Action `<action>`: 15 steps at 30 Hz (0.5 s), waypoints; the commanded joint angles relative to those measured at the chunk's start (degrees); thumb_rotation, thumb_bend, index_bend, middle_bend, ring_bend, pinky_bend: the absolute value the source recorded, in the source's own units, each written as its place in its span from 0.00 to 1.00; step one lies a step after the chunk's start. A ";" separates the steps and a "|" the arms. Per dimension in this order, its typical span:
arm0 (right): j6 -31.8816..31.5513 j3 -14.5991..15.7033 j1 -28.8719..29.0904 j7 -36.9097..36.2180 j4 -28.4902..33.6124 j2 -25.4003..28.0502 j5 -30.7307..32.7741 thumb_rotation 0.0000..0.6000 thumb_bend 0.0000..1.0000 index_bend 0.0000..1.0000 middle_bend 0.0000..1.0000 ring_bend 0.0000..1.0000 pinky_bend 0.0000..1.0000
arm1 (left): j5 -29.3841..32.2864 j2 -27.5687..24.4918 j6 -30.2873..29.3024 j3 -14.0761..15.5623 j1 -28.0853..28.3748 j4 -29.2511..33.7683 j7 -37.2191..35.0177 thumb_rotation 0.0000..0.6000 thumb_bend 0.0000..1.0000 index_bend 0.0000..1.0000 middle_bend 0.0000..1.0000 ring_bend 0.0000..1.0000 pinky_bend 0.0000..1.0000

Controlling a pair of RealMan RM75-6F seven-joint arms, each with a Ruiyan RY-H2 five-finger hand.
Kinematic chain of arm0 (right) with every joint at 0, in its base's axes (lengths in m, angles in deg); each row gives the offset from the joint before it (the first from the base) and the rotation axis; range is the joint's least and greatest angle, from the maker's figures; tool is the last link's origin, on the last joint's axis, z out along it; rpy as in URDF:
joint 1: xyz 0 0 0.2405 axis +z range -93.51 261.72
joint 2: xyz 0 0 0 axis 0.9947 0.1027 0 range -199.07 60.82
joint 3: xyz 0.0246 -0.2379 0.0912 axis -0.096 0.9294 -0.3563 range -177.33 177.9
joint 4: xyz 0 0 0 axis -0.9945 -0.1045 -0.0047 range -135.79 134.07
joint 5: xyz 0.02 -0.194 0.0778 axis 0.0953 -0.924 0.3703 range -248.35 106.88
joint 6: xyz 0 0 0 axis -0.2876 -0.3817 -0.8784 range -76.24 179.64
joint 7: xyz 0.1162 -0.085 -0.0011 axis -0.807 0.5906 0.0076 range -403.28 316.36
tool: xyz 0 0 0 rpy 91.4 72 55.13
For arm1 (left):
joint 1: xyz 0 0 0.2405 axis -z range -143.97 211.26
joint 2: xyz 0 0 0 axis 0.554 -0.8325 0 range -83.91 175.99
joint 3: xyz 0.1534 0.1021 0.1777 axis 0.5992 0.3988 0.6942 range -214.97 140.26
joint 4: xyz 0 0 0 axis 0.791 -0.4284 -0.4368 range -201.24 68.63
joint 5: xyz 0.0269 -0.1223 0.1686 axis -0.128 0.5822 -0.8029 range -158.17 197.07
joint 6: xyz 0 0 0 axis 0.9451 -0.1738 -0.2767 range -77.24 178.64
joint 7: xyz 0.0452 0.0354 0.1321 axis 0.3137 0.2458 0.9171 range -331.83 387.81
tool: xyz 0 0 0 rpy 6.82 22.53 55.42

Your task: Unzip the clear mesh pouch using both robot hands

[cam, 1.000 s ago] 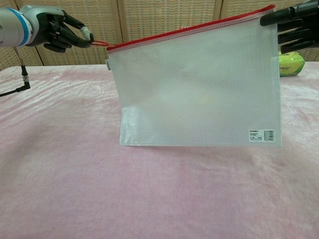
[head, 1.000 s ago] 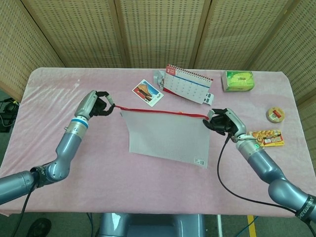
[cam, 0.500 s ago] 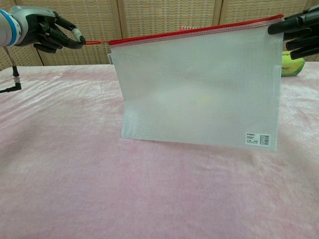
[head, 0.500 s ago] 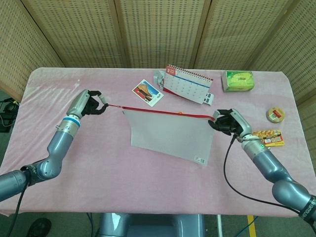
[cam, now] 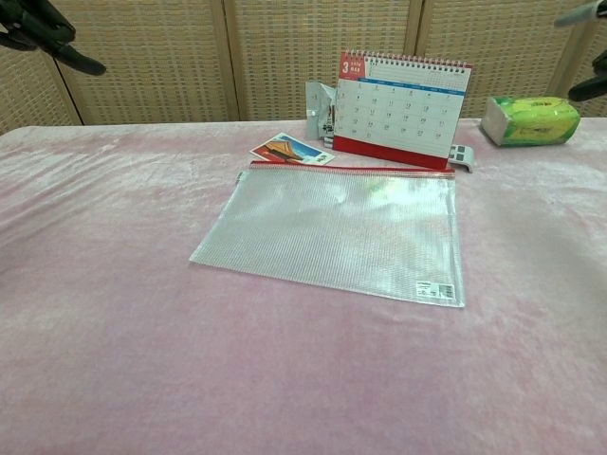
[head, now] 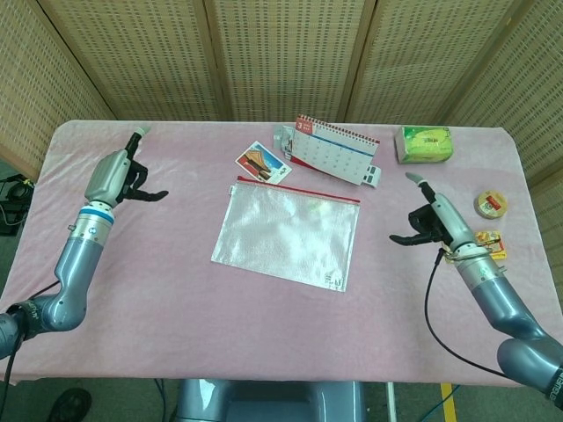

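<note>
The clear mesh pouch with a red zipper along its far edge lies flat on the pink tablecloth, touched by neither hand. My left hand hangs open well to the pouch's left, fingers apart and empty. Off to the pouch's right, my right hand is open too, with only its fingertips showing at the chest view's top right edge.
A desk calendar stands just behind the pouch, with a picture card beside it. A green tissue pack, a tape roll and a snack packet sit at the right.
Both hands let go of the pouch and drew apart, left hand leftward, right hand rightward. The pouch dropped from hanging stretched between them to lying flat on the cloth.
</note>
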 commanded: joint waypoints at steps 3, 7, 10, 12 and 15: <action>-29.25 9.18 -9.60 16.13 -8.01 -3.30 -25.80 1.00 0.00 0.14 0.46 0.54 0.63 | -12.40 -5.92 -15.18 7.88 -9.54 7.53 8.61 1.00 0.00 0.00 0.13 0.17 0.33; -35.51 12.03 -12.79 18.58 -10.01 -3.51 -29.38 1.00 0.00 0.08 0.05 0.06 0.10 | -15.21 -8.28 -20.97 10.99 -14.36 12.30 11.05 1.00 0.00 0.00 0.00 0.00 0.01; -40.54 15.02 -16.94 21.04 -10.08 -3.73 -30.37 1.00 0.00 0.04 0.00 0.00 0.00 | -19.66 -10.20 -27.71 15.48 -20.75 16.42 11.45 1.00 0.00 0.00 0.00 0.00 0.00; -42.45 16.06 -18.26 22.04 -10.20 -4.21 -30.67 1.00 0.00 0.02 0.00 0.00 0.00 | -21.87 -10.37 -30.43 17.14 -23.17 17.11 12.06 1.00 0.00 0.00 0.00 0.00 0.00; -45.39 17.86 -20.53 23.99 -10.94 -5.15 -31.02 1.00 0.00 0.01 0.00 0.00 0.00 | -25.68 -10.06 -34.72 20.19 -27.21 17.42 13.53 1.00 0.00 0.00 0.00 0.00 0.00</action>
